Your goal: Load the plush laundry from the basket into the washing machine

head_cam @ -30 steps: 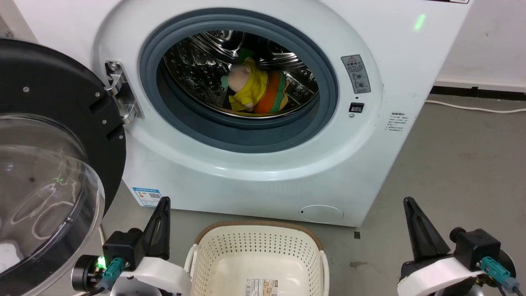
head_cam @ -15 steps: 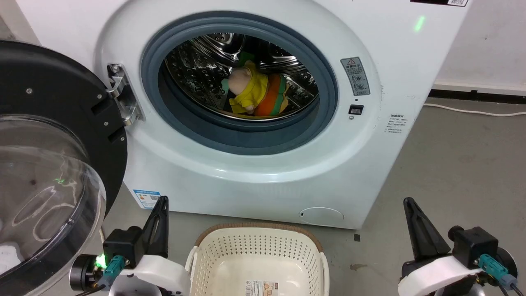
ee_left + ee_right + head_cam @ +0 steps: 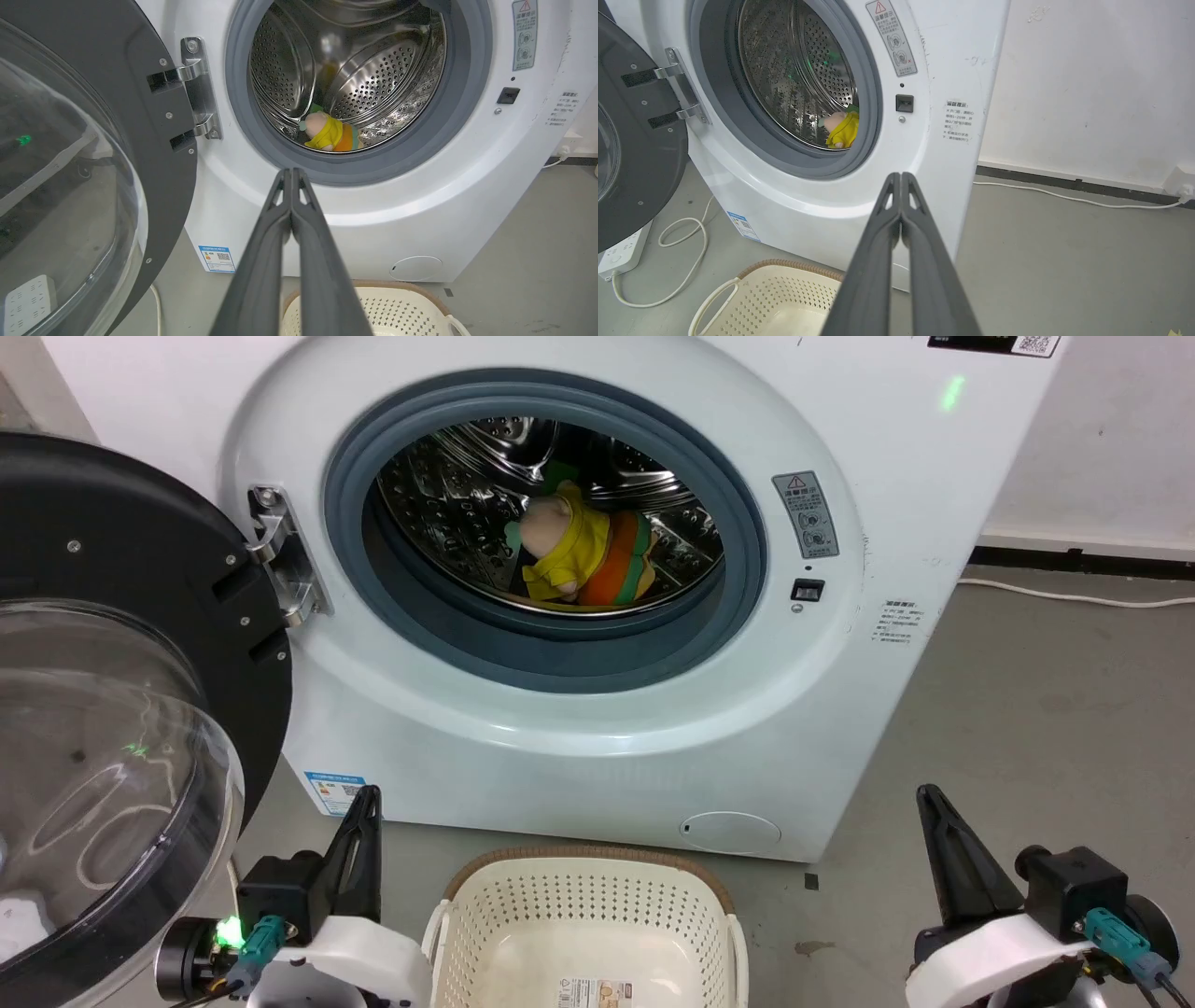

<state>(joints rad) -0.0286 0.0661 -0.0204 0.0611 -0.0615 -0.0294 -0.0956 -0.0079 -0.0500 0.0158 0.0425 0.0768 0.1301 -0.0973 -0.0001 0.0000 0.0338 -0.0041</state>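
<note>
Plush figure (image 3: 558,543), burger plush (image 3: 624,569) touching at its 3 o'clock, both inside washing machine (image 3: 579,747) drum (image 3: 439,499), 12 o'clock in head view. Toy-free basket (image 3: 579,896) at 6 o'clock. Left gripper (image 3: 290,173), right gripper (image 3: 901,176) clenched, holding nothing. Toys likely light, squashy; pinch a garment fold.

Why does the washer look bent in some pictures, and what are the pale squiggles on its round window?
Head view: the door's dome window carries a green glint, and the pale squiggles are a power cord on the floor seen through it. Left wrist view: the wide lens seems to bow the washing machine. Right wrist view: the steel drum glares, and the machine's edge leans.
</note>
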